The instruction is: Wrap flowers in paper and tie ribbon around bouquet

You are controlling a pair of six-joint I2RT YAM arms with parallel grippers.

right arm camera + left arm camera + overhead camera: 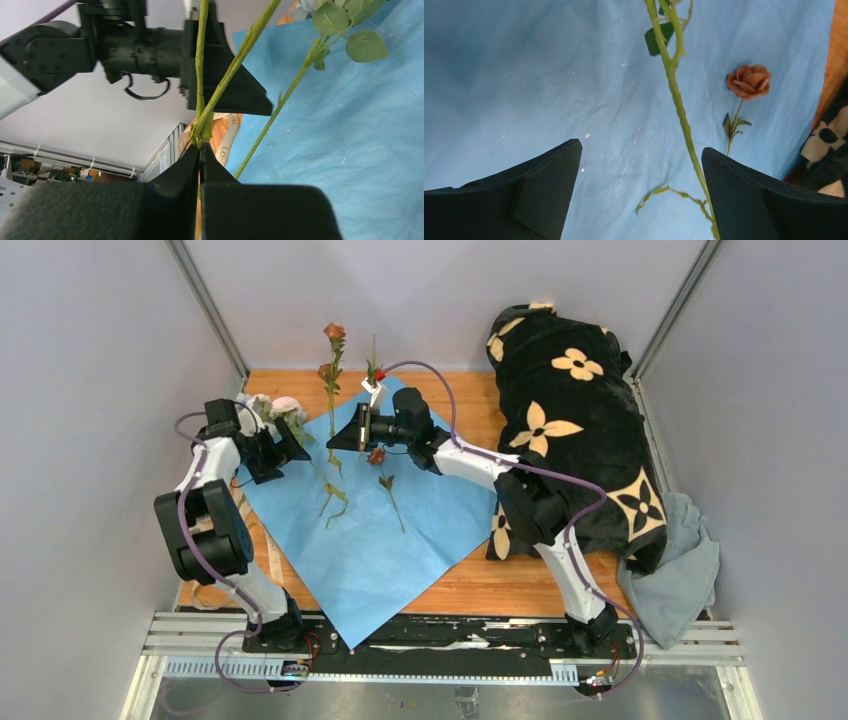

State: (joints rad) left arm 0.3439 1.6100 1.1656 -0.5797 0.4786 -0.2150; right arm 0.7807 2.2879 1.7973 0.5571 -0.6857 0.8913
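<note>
Right wrist shows right end effector (200, 152) clamped on flowers (235, 65); left end effector (640, 149) apart nearby.

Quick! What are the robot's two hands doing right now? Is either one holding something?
Left gripper: open, gripping nothing.
Right gripper: closed on green flower stems.

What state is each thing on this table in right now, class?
Left tool: open, gripping nothing.
Right tool: shut on flower stems.
Held flowers: stems pinched, standing up off the table.
Loose rose: lying flat on the paper.
Paper: spread out, light-blue side up, not wrapped.
Blanket: bunched in a heap.
Grey cloth: crumpled.
</note>
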